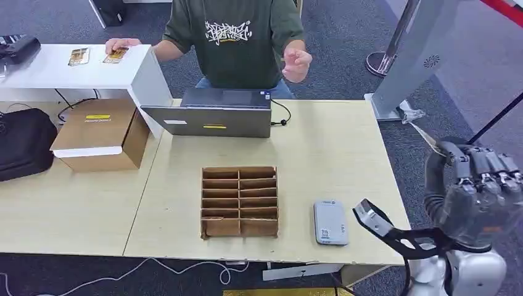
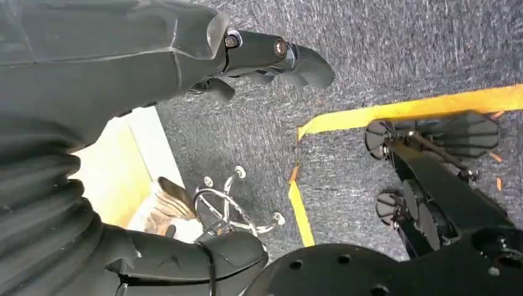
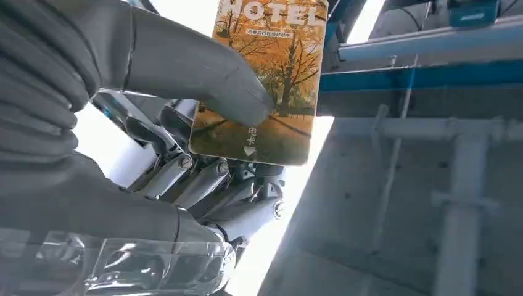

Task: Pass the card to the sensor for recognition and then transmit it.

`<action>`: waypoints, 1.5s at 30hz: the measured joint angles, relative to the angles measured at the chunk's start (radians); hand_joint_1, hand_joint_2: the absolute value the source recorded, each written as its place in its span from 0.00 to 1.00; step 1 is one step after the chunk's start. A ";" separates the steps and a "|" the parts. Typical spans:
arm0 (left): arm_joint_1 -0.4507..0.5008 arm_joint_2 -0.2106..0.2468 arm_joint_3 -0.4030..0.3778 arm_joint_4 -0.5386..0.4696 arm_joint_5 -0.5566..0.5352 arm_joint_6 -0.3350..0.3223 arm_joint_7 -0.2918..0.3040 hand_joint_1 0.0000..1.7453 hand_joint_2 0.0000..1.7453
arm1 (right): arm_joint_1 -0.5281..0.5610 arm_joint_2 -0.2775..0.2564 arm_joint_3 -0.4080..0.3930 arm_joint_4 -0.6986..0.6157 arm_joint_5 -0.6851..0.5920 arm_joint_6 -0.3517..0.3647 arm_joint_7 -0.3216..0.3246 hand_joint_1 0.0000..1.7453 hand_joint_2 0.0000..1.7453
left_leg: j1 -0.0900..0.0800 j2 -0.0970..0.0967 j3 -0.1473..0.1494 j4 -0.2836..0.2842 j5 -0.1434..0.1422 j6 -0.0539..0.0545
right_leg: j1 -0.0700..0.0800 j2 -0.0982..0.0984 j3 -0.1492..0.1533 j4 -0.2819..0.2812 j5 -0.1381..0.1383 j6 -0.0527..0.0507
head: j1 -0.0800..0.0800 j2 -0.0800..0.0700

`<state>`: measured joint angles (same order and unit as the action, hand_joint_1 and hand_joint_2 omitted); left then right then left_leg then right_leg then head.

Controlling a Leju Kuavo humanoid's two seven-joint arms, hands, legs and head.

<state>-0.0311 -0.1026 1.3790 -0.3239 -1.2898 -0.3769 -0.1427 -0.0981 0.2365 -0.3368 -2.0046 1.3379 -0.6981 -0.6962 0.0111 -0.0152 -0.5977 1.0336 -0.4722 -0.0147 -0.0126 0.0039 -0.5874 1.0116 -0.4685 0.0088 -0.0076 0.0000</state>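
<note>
My right hand (image 1: 478, 185) is raised beyond the table's right edge, its back turned toward me. In the right wrist view its thumb (image 3: 237, 92) presses an orange hotel card (image 3: 271, 80) with an autumn-tree picture against the fingers (image 3: 203, 179). The grey card sensor (image 1: 330, 222) lies flat on the table near the front right, left of and below that hand. My left hand (image 2: 185, 55) hangs over dark carpet with its fingers (image 2: 277, 55) apart and nothing in it.
A cardboard divider box (image 1: 239, 201) stands mid-table, a laptop (image 1: 213, 113) behind it. A person in a green shirt (image 1: 237, 37) sits across, one hand on cards (image 1: 115, 55) on a white side table (image 1: 74, 71). A brown carton (image 1: 98, 135) and black bag (image 1: 24, 142) sit left.
</note>
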 joint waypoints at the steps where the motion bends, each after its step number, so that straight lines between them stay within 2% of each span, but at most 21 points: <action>1: -0.002 0.002 0.000 0.003 0.000 0.001 0.000 0.00 1.00 | -0.006 0.000 0.000 0.001 0.022 0.000 0.001 1.00 1.00 | 0.000 0.000 0.000 0.000 0.000 0.000 | 0.000 0.000 0.000 0.000 0.000 0.000 | 0.000 0.000; 4: -0.008 0.011 0.000 0.011 0.000 0.005 0.000 0.00 1.00 | -0.031 0.001 0.001 0.002 0.108 0.000 0.036 1.00 1.00 | 0.000 0.000 0.000 0.000 0.000 0.000 | 0.000 0.000 0.000 0.000 0.000 0.000 | 0.000 0.000; 6: -0.010 0.016 0.000 0.014 0.000 0.006 0.001 0.00 1.00 | -0.039 0.001 0.019 0.001 0.162 0.000 0.098 1.00 1.00 | 0.000 0.000 0.000 0.000 0.000 0.000 | 0.000 0.000 0.000 0.000 0.000 0.000 | 0.000 0.000; 8: -0.011 0.020 0.000 0.019 0.000 0.007 0.002 0.00 1.00 | -0.044 -0.002 0.044 0.001 0.165 0.000 0.149 1.00 1.00 | 0.000 0.000 0.000 0.000 0.000 0.000 | 0.000 0.000 0.000 0.000 0.000 0.000 | 0.000 0.000; 10: -0.012 0.022 0.000 0.021 0.000 0.008 0.002 0.00 1.00 | -0.049 -0.004 0.057 0.001 0.167 0.000 0.161 1.00 1.00 | 0.000 0.000 0.000 0.000 0.000 0.000 | 0.000 0.000 0.000 0.000 0.000 0.000 | 0.000 0.000; 18: -0.012 0.032 0.000 0.029 0.000 0.000 0.005 0.00 1.00 | -0.063 -0.005 0.062 0.000 0.167 0.000 0.044 1.00 1.00 | 0.000 0.000 0.000 0.000 0.000 0.000 | 0.000 0.000 0.000 0.000 0.000 0.000 | 0.000 0.000; 21: -0.011 0.035 0.000 0.029 0.000 -0.002 0.005 0.00 1.00 | -0.075 -0.005 0.064 0.015 0.167 0.000 0.047 1.00 1.00 | 0.000 0.000 0.000 0.000 0.000 0.000 | 0.000 0.000 0.000 0.000 0.000 0.000 | 0.000 0.000; 26: -0.011 0.042 -0.012 0.037 0.000 -0.005 0.014 0.00 1.00 | -0.123 -0.002 0.059 0.091 0.167 0.001 0.004 1.00 1.00 | 0.000 0.001 0.000 0.000 0.000 0.000 | 0.000 0.001 0.000 0.000 0.000 0.000 | -0.001 0.000; 34: -0.011 0.045 -0.038 0.038 0.000 -0.006 0.019 0.00 1.00 | -0.181 -0.009 0.059 0.193 0.167 0.001 0.013 1.00 1.00 | 0.000 0.001 0.000 0.000 0.000 0.000 | 0.000 0.001 0.000 0.000 0.000 0.000 | 0.000 0.000; 35: -0.011 0.047 -0.044 0.039 0.000 -0.009 0.019 0.00 1.00 | -0.191 -0.036 0.068 0.224 0.167 -0.001 0.068 1.00 1.00 | 0.000 0.001 0.000 0.000 0.000 0.000 | 0.000 0.001 0.000 0.000 0.000 0.000 | 0.000 0.000; 36: -0.009 0.047 -0.050 0.042 0.000 -0.010 0.019 0.00 1.00 | -0.205 -0.052 0.078 0.249 0.167 0.000 0.114 1.00 1.00 | 0.000 0.001 -0.013 -0.002 0.000 0.001 | 0.000 0.000 0.004 0.003 0.001 0.001 | 0.000 0.000; 37: -0.010 0.053 -0.056 0.046 0.000 -0.013 0.019 0.00 1.00 | -0.295 -0.089 0.115 0.346 0.167 0.002 0.251 1.00 1.00 | -0.001 0.002 -0.017 -0.002 0.000 0.001 | -0.001 0.002 0.001 0.005 0.002 0.000 | 0.002 0.000; 38: -0.015 0.057 -0.059 0.047 -0.003 -0.015 0.021 0.00 1.00 | -0.430 -0.121 0.169 0.487 0.167 0.006 0.427 1.00 1.00 | -0.003 0.002 -0.023 0.001 0.003 0.000 | -0.003 0.003 -0.009 0.008 0.007 -0.002 | 0.003 0.000; 39: -0.028 0.060 -0.062 0.048 -0.017 -0.017 0.021 0.00 1.00 | -0.527 -0.142 0.237 0.589 0.169 0.009 0.628 1.00 1.00 | -0.004 0.003 -0.028 0.001 0.007 0.001 | -0.004 0.002 -0.015 0.007 0.008 0.000 | -0.001 0.000; 40: -0.036 0.065 -0.064 0.048 -0.019 -0.017 0.021 0.00 1.00 | -0.599 -0.150 0.343 0.671 0.170 0.008 0.924 1.00 1.00 | -0.003 -0.001 -0.029 0.001 0.010 0.001 | -0.003 -0.001 -0.015 0.005 0.008 0.000 | 0.002 0.000; 41: -0.037 0.068 -0.068 0.049 -0.018 -0.018 0.021 0.00 1.00 | -0.654 -0.156 0.462 0.743 0.170 0.007 1.163 1.00 1.00 | -0.002 -0.005 -0.026 0.001 0.012 -0.001 | -0.003 -0.005 -0.015 0.005 0.008 0.000 | 0.001 0.000; 42: -0.036 0.070 -0.072 0.049 -0.015 -0.019 0.021 0.00 1.00 | -0.698 -0.169 0.603 0.813 0.170 0.007 1.365 1.00 1.00 | -0.001 -0.007 -0.017 0.001 0.012 -0.002 | -0.003 -0.005 -0.015 0.005 0.008 0.000 | 0.000 0.000; 43: -0.034 0.071 -0.076 0.050 -0.015 -0.019 0.020 0.00 1.00 | -0.735 -0.193 0.773 0.889 0.169 0.007 1.410 1.00 1.00 | -0.001 -0.008 -0.016 0.001 0.014 -0.004 | -0.003 -0.005 -0.016 0.005 0.008 -0.001 | 0.000 0.000; 45: -0.030 0.072 -0.078 0.054 -0.019 -0.021 0.020 0.00 1.00 | -0.792 -0.230 1.056 1.009 0.169 0.005 1.391 1.00 1.00 | 0.001 -0.008 -0.016 0.002 0.015 -0.003 | -0.001 -0.005 -0.016 0.006 0.008 -0.002 | -0.001 0.000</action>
<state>-0.0610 -0.0309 1.3012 -0.2701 -1.3085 -0.3983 -0.1228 -0.8905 0.0065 0.7187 -0.9952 1.5064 -0.6928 0.6948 0.0119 -0.0236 -0.6136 1.0351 -0.4576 -0.0182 -0.0135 -0.0014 -0.6037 1.0172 -0.4601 0.0071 -0.0088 -0.0004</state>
